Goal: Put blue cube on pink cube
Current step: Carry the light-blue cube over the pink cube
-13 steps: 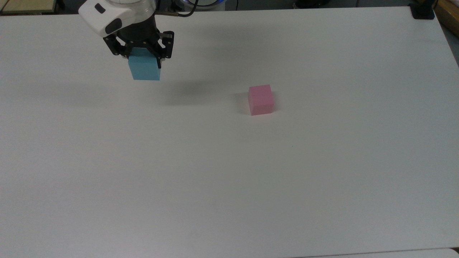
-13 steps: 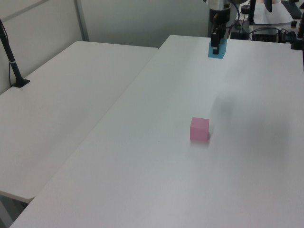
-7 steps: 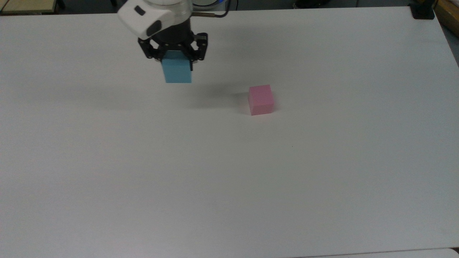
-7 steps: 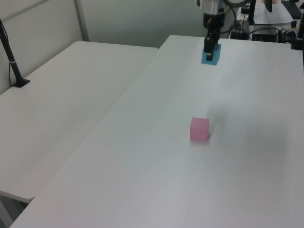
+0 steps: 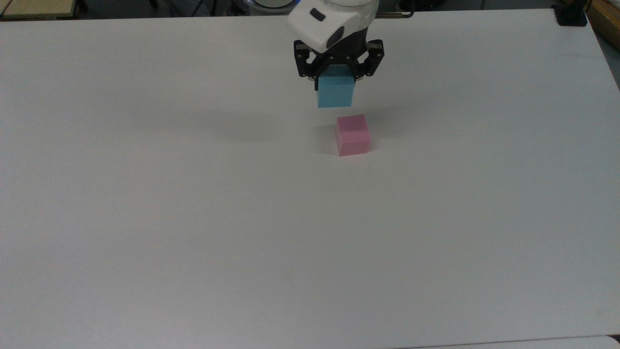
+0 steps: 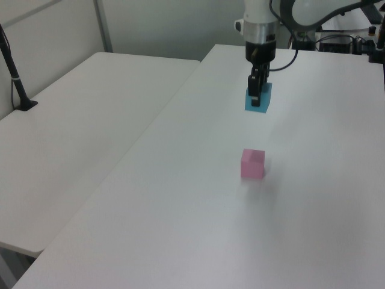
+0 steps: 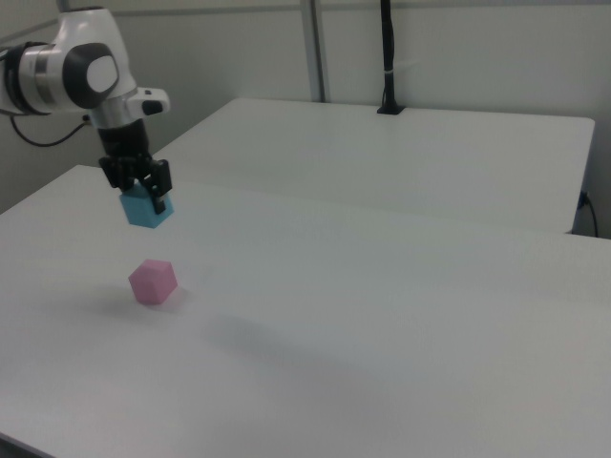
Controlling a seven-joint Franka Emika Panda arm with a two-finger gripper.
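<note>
The tool [image 5: 337,77] carries the blue cube [image 5: 335,92] through the air above the white bench [image 5: 193,218], its two fingers closed on the cube's upper half and the lower half hanging free below them. Over the last second it has swept across the bench from far off on the top view's left, and the gap to the target has all but closed: a second ago the pink cube [image 5: 352,134] lay well apart from the tool, and now it sits on the bench just below and a little to the top view's right of the carried block. In the left view the tool [image 6: 257,91] holds the blue cube [image 6: 258,99] clear of the surface, with the pink cube [image 6: 252,164] nearer the camera than it; in the right view the blue cube [image 7: 146,209] hangs above and slightly behind the pink cube [image 7: 153,281], the two not touching (the pink one has not shifted at all during the approach). The transport leg looks nearly finished. What likely remains is a small sideways correction to bring the blue cube squarely over the pink one, then a straight descent and release; a landing off centre could leave the light, foam-like block overhanging or tipping off.
</note>
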